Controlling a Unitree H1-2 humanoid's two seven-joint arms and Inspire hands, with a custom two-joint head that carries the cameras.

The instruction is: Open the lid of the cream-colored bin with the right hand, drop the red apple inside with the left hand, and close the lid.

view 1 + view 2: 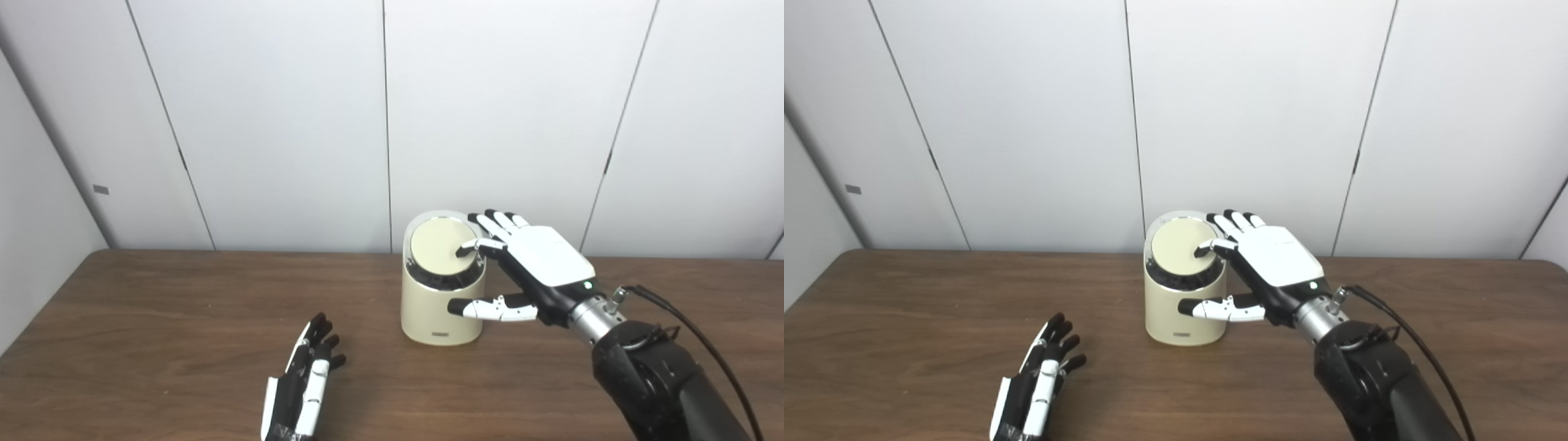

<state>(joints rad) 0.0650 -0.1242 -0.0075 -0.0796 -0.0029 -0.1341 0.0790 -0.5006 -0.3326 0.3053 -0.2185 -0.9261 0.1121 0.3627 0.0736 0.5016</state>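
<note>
1. Two hands in our view, and the right hand [539,263] is the busy one: fingers spread, one fingertip [464,250] down on the lid [438,246], thumb against the side of the bin [438,306]. We see it gripping nothing.
2. We have the lid tilted toward us over a dark gap at the front rim; whether it is latched, we cannot tell.
3. We see the bin standing upright mid-table [153,318], near the wall [275,122].
4. Our left hand [1035,383] lies low by the near edge, fingers loosely extended, empty, well apart from the bin.
5. We can spot no apple.
</note>
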